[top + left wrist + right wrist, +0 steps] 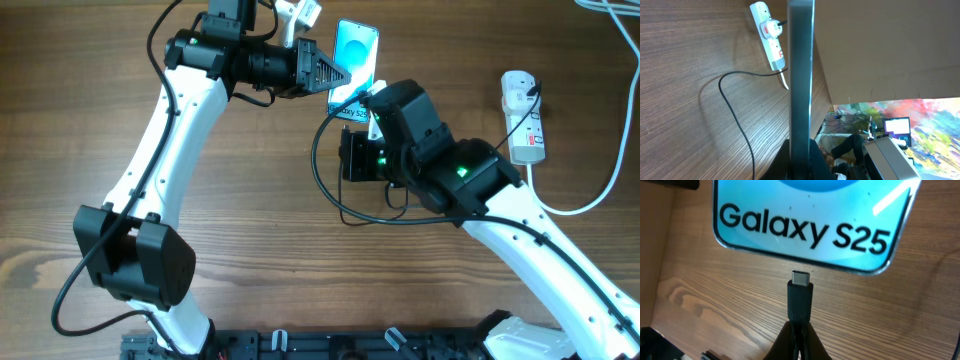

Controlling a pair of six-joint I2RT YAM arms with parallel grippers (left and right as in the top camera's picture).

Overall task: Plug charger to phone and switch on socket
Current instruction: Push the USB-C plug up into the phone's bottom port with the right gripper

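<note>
In the right wrist view, low centre, the right gripper (799,336) pinches the charger (800,296), whose tip sits just below the phone (805,225). The left gripper (336,74) clamps the phone's side.

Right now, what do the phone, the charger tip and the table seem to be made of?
Phone: probably glossy glass front, it shows reflections. Charger tip: bare metal shell, matte black plastic sleeve. Table: wood or wood-look laminate, visible grain.

surface: wood-grain table (60,120), evenly lit | near edge: black rail (330,345) is mounted | beyond table edge: multicoloured painted backdrop (935,117) is seen | lit monitor (896,125) is set among dark clutter
</note>
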